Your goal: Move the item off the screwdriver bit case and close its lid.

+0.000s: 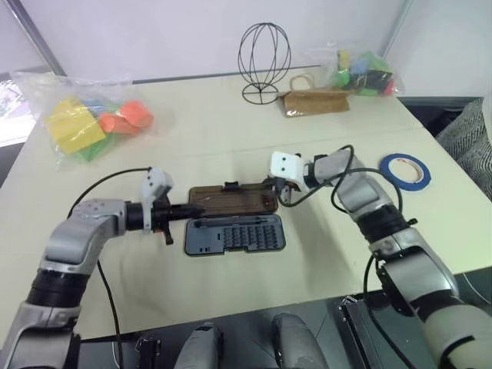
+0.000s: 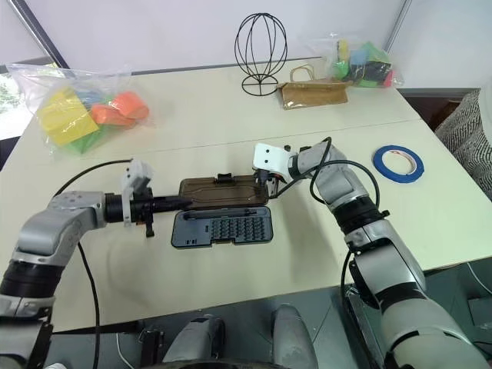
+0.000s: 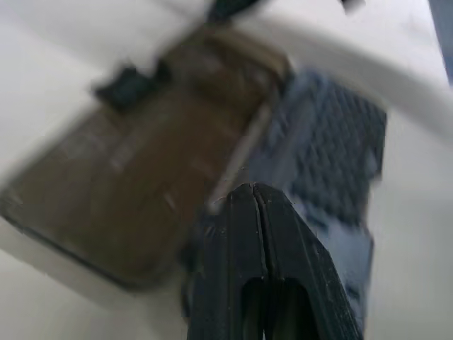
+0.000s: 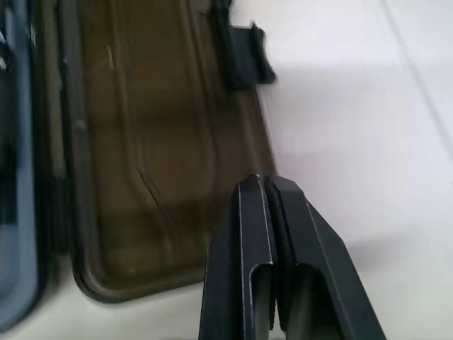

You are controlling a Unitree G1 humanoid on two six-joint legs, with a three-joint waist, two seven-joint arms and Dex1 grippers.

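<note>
The screwdriver bit case (image 1: 234, 221) lies open and flat near the middle of the cream table (image 1: 231, 131), its long axis running left to right across the robot's front; the grey-blue bit tray (image 1: 235, 234) is the near half and its lid (image 1: 233, 201) the far half, latch tab pointing away from the robot. The roll of blue tape (image 1: 405, 170) lies flat well off to the right, apart from the case. The left gripper (image 1: 184, 208) has its fingers pressed together at the lid's left end; the right gripper (image 1: 275, 187), fingers likewise together, is at the lid's right end. Behind stand a black wire sphere stand (image 1: 264, 61), a brown paper bag (image 1: 314, 101) and two clear bags of coloured blocks (image 1: 92, 119) against a white wall
</note>
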